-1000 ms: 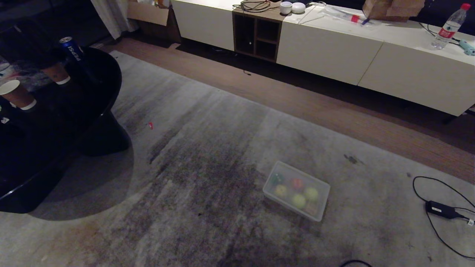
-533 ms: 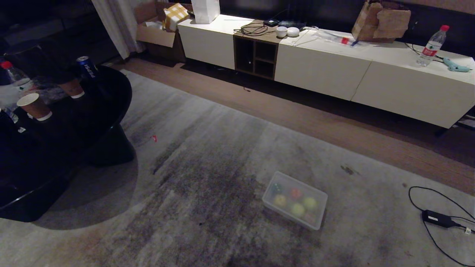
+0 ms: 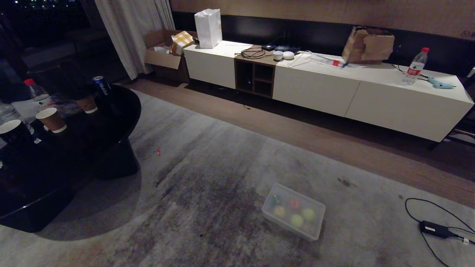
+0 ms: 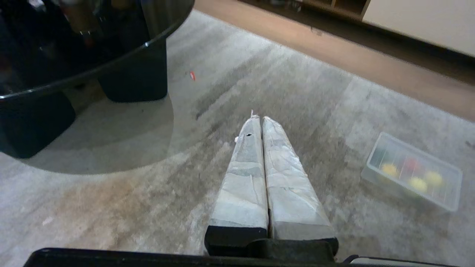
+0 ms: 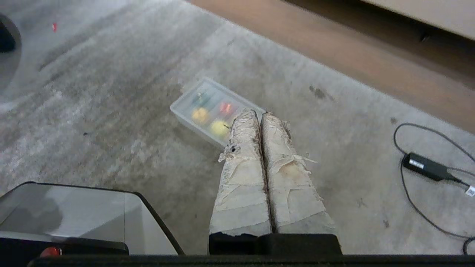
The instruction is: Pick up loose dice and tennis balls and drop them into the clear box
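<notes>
The head view looks down across the rug (image 3: pixel 222 178); both wrist views, lower, share the clear box (image 3: pixel 293 211).

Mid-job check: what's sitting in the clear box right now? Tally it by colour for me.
In the clear box:
dark green die: 1
red die: 1
yellow die: 1
yellow-green balls: 2
tan die, faint through the wall: 1
Total: 6
</notes>
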Controlling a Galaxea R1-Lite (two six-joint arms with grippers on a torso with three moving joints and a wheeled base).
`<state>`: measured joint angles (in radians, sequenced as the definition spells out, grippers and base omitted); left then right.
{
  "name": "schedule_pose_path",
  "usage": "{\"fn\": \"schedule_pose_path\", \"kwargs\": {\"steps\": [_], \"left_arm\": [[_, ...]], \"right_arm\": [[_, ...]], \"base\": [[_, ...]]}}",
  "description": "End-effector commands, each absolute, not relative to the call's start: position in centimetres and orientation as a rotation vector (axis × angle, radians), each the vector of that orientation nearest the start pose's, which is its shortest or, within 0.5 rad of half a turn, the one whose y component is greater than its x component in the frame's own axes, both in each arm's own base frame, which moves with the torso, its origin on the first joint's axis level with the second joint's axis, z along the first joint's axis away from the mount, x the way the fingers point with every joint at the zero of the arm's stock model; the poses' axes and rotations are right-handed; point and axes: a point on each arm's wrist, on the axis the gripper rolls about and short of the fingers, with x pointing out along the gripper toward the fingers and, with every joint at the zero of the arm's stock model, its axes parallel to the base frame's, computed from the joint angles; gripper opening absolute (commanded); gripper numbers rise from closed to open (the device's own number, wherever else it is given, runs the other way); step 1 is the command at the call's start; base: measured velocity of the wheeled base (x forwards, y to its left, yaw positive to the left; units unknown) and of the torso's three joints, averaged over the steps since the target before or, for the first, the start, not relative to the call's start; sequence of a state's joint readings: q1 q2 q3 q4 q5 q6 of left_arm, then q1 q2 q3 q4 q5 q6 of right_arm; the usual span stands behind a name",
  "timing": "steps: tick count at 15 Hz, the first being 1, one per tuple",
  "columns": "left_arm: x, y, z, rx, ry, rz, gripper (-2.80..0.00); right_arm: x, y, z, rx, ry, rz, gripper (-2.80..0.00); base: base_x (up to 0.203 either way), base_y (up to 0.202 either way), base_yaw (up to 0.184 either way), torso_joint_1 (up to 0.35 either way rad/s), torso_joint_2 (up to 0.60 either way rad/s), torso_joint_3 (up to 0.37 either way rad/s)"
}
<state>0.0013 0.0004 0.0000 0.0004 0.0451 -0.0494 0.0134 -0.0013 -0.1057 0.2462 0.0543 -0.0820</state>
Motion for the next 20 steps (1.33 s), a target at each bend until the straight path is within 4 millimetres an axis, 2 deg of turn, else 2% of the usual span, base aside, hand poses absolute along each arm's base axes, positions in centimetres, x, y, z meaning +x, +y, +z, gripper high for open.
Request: {"fn": "schedule_pose_path", "kwargs": {"steps": [1, 7, 16, 20], "left_arm": [[-2.26, 0.1, 7.49, -0.049, 0.003, 0.048, -2.8], [-2.26, 0.1, 7.5, -0.051, 0.002, 0.049, -2.8], [-2.26, 0.09, 7.49, -0.037, 0.004, 0.045, -2.8], [-2.26, 0.1, 7.49, -0.04, 0.004, 0.046, -2.8]], "right_arm": [[-3.28, 0.08, 7.89, -0.08, 0.14, 0.075, -2.8], [-3.28, 0.08, 7.89, -0.08, 0.14, 0.075, -2.8], [-3.3, 0.07, 7.92, -0.078, 0.14, 0.074, -2.8], [-3.3, 0.08, 7.92, -0.078, 0.14, 0.073, -2.8]], "base": [[0.0, 0.0, 0.0, 0.002, 0.0, 0.203], [0.0, 0.0, 0.0, 0.005, 0.0, 0.189], [0.0, 0.0, 0.0, 0.001, 0.0, 0.018], [0.002, -0.002, 0.149, 0.002, 0.0, 0.003]]}}
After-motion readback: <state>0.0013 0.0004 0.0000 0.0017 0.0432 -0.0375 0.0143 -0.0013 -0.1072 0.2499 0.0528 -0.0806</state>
